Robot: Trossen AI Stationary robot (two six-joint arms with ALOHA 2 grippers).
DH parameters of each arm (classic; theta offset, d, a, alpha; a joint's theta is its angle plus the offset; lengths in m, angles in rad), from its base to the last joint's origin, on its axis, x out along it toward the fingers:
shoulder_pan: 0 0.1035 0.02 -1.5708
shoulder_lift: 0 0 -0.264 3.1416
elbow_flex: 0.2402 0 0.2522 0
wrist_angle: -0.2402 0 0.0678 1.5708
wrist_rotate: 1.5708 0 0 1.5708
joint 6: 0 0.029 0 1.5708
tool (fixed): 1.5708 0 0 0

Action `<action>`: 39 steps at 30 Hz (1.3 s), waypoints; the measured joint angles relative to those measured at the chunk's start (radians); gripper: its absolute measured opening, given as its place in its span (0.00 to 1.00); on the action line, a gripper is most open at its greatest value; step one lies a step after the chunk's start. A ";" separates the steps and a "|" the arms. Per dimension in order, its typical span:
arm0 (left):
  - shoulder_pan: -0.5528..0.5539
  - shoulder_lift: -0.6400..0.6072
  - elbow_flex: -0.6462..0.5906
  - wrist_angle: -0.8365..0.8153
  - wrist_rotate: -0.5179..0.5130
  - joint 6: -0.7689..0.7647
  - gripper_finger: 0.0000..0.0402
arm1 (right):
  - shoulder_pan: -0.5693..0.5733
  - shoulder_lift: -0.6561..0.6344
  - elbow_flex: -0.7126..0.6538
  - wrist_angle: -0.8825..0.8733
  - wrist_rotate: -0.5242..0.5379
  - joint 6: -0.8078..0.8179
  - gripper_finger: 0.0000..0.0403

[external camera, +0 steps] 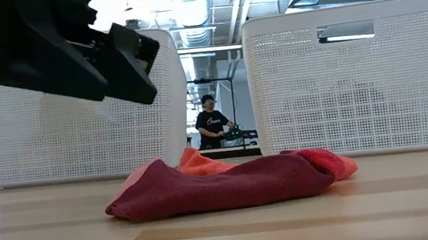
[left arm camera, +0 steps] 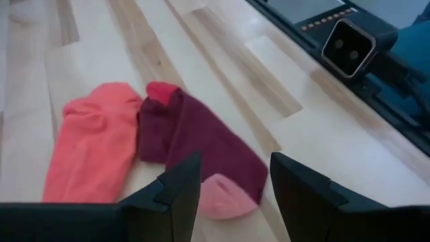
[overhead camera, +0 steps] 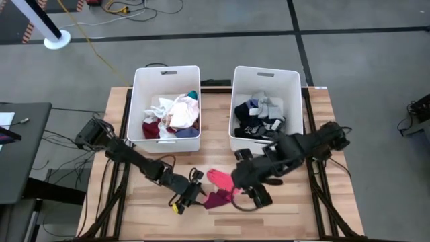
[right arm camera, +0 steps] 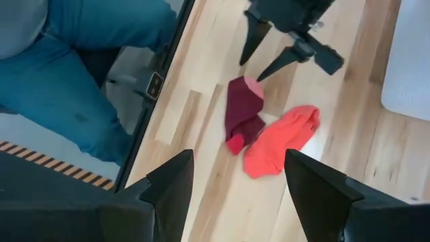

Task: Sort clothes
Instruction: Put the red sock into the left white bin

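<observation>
A maroon sock (overhead camera: 216,199) with a pink toe (left arm camera: 222,195) and a coral-pink sock (overhead camera: 218,178) lie flat side by side on the wooden table, near its front edge. My left gripper (overhead camera: 199,191) is open just left of the maroon sock. In the left wrist view (left arm camera: 235,181) its fingers stand either side of the pink toe, and the low view shows it raised above the table (external camera: 68,48). My right gripper (overhead camera: 250,195) is open and empty just right of the socks; its wrist view (right arm camera: 238,188) looks down on the maroon sock (right arm camera: 242,117) and the coral-pink sock (right arm camera: 282,141).
Two white perforated bins stand at the back: the left bin (overhead camera: 138,101) holds white, pink and maroon clothes, and the right bin (overhead camera: 236,107) holds dark and grey ones. A person in jeans (right arm camera: 101,40) stands by the table's near edge. Another person (external camera: 212,120) is far behind.
</observation>
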State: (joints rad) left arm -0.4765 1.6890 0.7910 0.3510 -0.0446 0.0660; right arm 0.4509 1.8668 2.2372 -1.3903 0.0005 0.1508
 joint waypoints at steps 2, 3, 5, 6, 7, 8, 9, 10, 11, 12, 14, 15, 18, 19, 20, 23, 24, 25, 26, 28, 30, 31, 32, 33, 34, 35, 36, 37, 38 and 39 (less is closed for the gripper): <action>0.008 0.000 0.000 -0.010 0.004 0.001 0.43 | 0.024 0.000 0.000 -0.006 0.025 0.023 0.62; 0.010 0.000 0.000 -0.012 0.005 0.001 0.43 | 0.035 0.000 0.000 -0.010 0.037 0.034 0.62; 0.015 0.000 0.000 -0.011 0.015 0.001 0.43 | 0.057 0.000 0.000 -0.021 0.065 0.057 0.62; 0.017 0.005 0.000 -0.009 0.022 0.001 0.43 | 0.068 0.000 0.000 -0.022 0.079 0.069 0.62; 0.020 0.017 0.000 0.004 0.029 0.000 0.43 | 0.079 0.000 0.000 -0.024 0.098 0.083 0.62; 0.020 0.030 0.001 0.008 0.037 0.000 0.43 | 0.091 0.000 0.000 -0.025 0.117 0.095 0.62; 0.020 0.044 0.000 0.007 0.039 0.000 0.43 | 0.103 0.000 0.000 -0.024 0.135 0.106 0.62; 0.020 0.062 0.000 0.015 0.039 -0.001 0.43 | 0.115 0.000 0.000 -0.025 0.155 0.114 0.62; 0.020 0.081 0.005 0.018 0.039 -0.002 0.43 | 0.128 0.000 0.000 -0.024 0.175 0.123 0.62; 0.020 0.098 0.010 0.017 0.039 -0.005 0.43 | 0.140 0.000 0.000 -0.024 0.192 0.133 0.62; 0.020 0.129 0.024 0.010 0.039 -0.012 0.43 | 0.161 0.003 0.000 -0.023 0.221 0.152 0.62; 0.020 0.142 0.036 0.012 0.039 -0.012 0.43 | 0.171 0.003 0.000 -0.023 0.237 0.163 0.62; 0.020 0.172 0.068 0.014 0.038 -0.008 0.43 | 0.196 0.003 -0.027 -0.005 0.282 0.201 0.62; 0.020 0.183 0.079 0.016 0.038 -0.006 0.43 | 0.200 0.003 -0.042 -0.003 0.290 0.212 0.62; 0.021 0.195 0.089 0.006 0.038 0.000 0.43 | 0.203 0.003 -0.058 -0.006 0.292 0.221 0.62; 0.025 0.226 0.130 -0.028 0.035 0.018 0.40 | 0.215 0.005 -0.120 0.012 0.295 0.258 0.62; 0.025 0.230 0.140 -0.050 0.034 0.022 0.38 | 0.215 0.004 -0.144 0.022 0.296 0.268 0.62; 0.025 0.233 0.146 -0.062 0.024 0.030 0.36 | 0.215 0.004 -0.164 0.029 0.296 0.279 0.62; 0.027 0.240 0.154 -0.066 0.016 0.036 0.32 | 0.215 0.004 -0.186 0.037 0.296 0.290 0.62; 0.028 0.241 0.157 -0.072 0.003 0.048 0.24 | 0.215 0.005 -0.232 0.061 0.296 0.310 0.62; 0.033 0.241 0.157 -0.075 -0.004 0.059 0.14 | 0.215 0.004 -0.280 0.101 0.296 0.327 0.62; 0.033 0.241 0.157 -0.076 -0.004 0.067 0.08 | 0.217 0.004 -0.303 0.118 0.296 0.334 0.62; 0.034 0.239 0.157 -0.080 -0.004 0.078 0.04 | 0.218 0.005 -0.327 0.137 0.296 0.345 0.62; 0.034 0.238 0.156 -0.082 -0.005 0.087 0.03 | 0.218 0.005 -0.352 0.165 0.296 0.354 0.62; 0.034 0.238 0.156 -0.082 -0.006 0.094 0.03 | 0.218 0.005 -0.376 0.189 0.296 0.362 0.62; 0.034 0.238 0.156 -0.082 -0.007 0.099 0.03 | 0.218 0.005 -0.397 0.206 0.296 0.372 0.62; 0.034 0.234 0.156 -0.087 -0.007 0.103 0.03 | 0.219 0.005 -0.420 0.223 0.296 0.382 0.62; 0.034 0.230 0.156 -0.095 -0.006 0.107 0.02 | 0.221 0.005 -0.440 0.233 0.295 0.396 0.62; 0.034 0.225 0.156 -0.102 -0.007 0.110 0.02 | 0.224 0.005 -0.458 0.241 0.295 0.409 0.62; 0.034 0.220 0.155 -0.109 -0.007 0.113 0.01 | 0.227 0.005 -0.477 0.255 0.295 0.423 0.62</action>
State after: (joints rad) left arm -0.4427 1.9088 0.9460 0.2415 -0.0518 0.1793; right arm 0.6775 1.8713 1.7601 -1.1352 0.2958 0.5734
